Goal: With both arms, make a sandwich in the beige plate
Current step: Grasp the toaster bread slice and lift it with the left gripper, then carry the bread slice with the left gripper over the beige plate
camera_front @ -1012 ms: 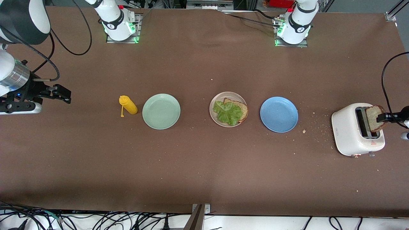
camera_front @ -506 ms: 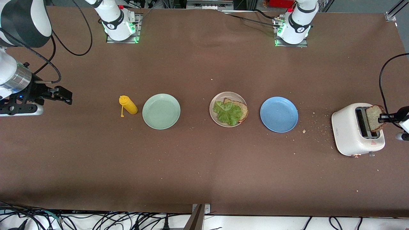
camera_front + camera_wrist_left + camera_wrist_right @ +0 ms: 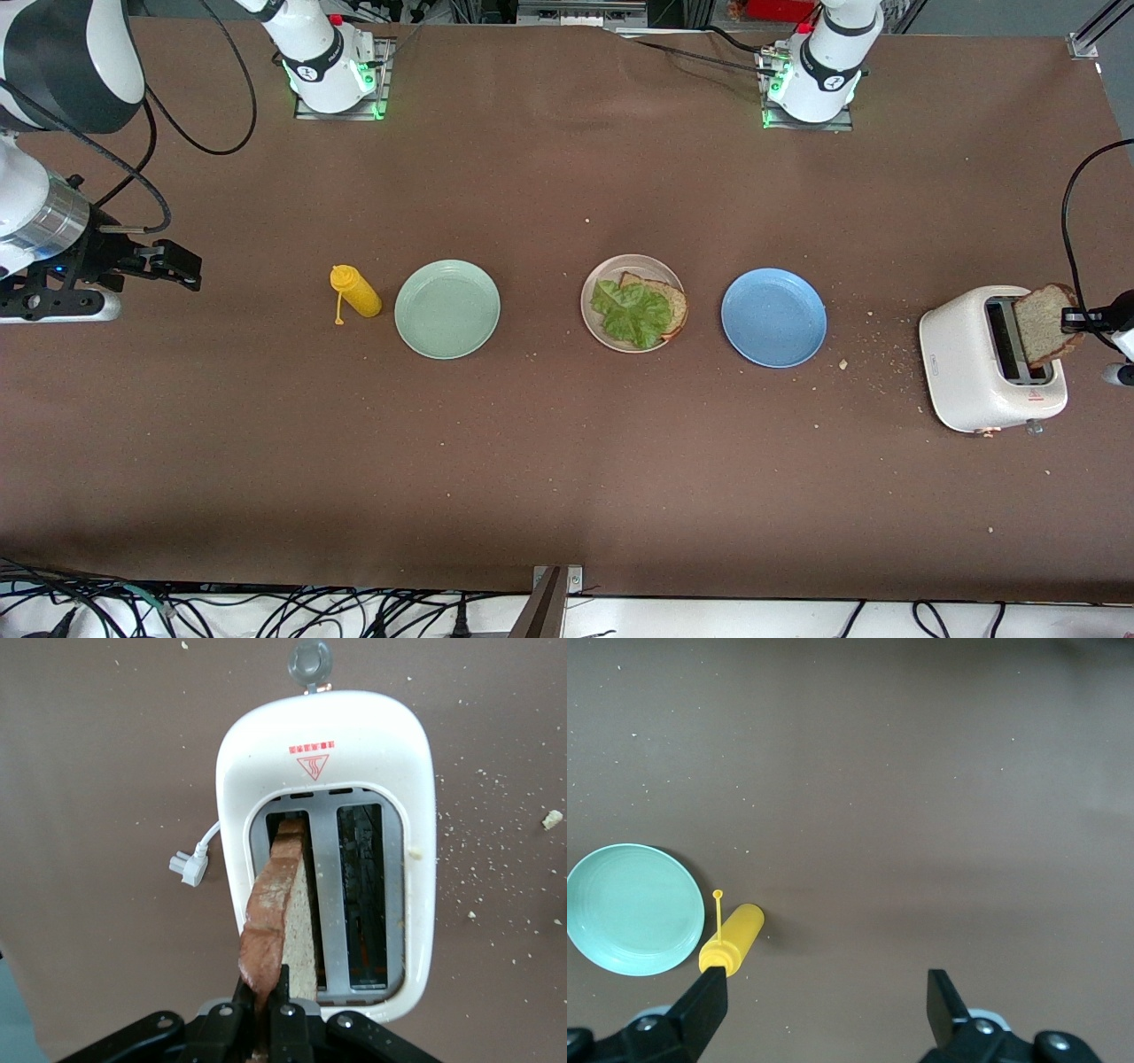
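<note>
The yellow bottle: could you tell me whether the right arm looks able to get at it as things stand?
Probably yes. The right claw hangs open and empty over bare table toward its own end, and nothing lies between it and the yellow bottle, which lies on its side beside the mint-green plate.

Left gripper [image 3: 263, 1005] clamped on bread slice [image 3: 276, 912], slice partly in white toaster [image 3: 330, 735] slot, crumbs on desk [image 3: 97, 771].

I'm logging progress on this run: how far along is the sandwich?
Done: one bread slice with lettuce on top lies in the beige plate. In hand: the left gripper, jaws shut on the second slice, holds it at the toaster slot. Left: placing it on the lettuce. The right gripper waits open near the mustard bottle.
</note>
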You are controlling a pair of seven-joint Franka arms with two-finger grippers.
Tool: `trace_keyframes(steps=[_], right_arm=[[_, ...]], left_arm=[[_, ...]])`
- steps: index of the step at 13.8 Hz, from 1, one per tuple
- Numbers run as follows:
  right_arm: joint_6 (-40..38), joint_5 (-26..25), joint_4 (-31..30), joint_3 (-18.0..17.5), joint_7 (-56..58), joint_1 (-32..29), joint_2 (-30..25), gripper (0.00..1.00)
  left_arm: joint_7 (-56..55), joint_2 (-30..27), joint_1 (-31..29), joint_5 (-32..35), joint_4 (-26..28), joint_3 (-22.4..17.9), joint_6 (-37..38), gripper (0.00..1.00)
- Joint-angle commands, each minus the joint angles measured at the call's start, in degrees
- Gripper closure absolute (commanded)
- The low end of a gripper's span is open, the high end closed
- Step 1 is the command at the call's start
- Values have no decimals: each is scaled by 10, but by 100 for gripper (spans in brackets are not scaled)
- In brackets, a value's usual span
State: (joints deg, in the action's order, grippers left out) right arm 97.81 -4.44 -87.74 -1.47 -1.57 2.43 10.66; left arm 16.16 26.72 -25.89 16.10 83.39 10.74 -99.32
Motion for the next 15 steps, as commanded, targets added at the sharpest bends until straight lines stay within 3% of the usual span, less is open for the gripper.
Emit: trace_keyframes(steps=[1,4,8,13,15], right_arm=[[-12,-5,7,-1,-8,-1,1,0],[-10,0,7,-1,-8,-1,1,0],[-12,22,7,0,-9,-1,1,0],[-6,22,7,-1,-5,-8,2,0],[-6,22,9,-1,-4,-7,13,0]], left_arm=[[5,-46,20,39,-2,0,40,100],[10,-59,39,43,-47,6,103,100],[34,-61,38,34,-76,72,142,100],[24,-60,38,-68,-73,136,170,100],[-2,-55,46,-137,-64,140,170,100]])
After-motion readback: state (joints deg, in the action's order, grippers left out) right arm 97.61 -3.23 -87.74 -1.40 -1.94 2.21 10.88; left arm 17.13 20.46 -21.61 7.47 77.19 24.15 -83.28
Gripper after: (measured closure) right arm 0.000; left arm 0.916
